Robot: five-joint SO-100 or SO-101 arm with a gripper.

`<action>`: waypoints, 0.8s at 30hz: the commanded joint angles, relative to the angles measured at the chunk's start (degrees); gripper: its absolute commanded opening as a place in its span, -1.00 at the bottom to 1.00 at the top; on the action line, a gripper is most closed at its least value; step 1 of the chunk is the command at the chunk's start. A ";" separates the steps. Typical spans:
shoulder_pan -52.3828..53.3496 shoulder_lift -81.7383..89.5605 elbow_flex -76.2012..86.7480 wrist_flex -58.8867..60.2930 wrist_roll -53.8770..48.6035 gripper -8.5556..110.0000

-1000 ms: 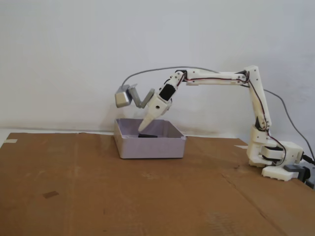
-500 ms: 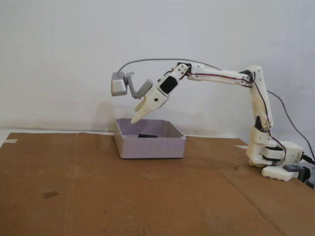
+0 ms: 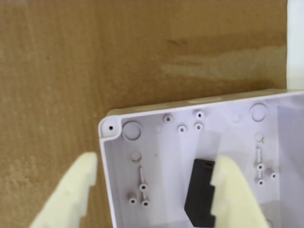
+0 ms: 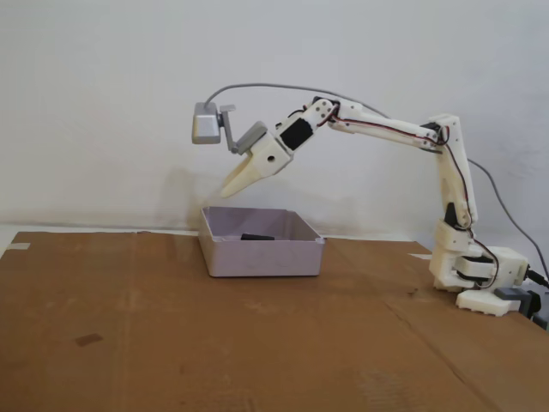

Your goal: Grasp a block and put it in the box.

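White printed arm (image 4: 390,136) with red-black wiring, cream tool (image 4: 230,190), grey camera housing (image 4: 206,124), grey cable (image 4: 266,88).

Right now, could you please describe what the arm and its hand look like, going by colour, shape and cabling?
The arm is slim, white printed plastic with black servo blocks at the joints and thin red and dark wires along its links. Its hand has two cream, tapered, pointed fingers. A grey boxy camera sits on a grey bracket above the hand, and a grey cable arcs back from it. The base is white too.
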 commanded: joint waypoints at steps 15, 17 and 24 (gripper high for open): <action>-4.13 11.25 -8.79 -0.97 0.70 -0.38; -4.31 11.25 -8.70 -0.97 0.79 -0.38; -4.13 11.25 -8.88 -0.97 0.79 -0.63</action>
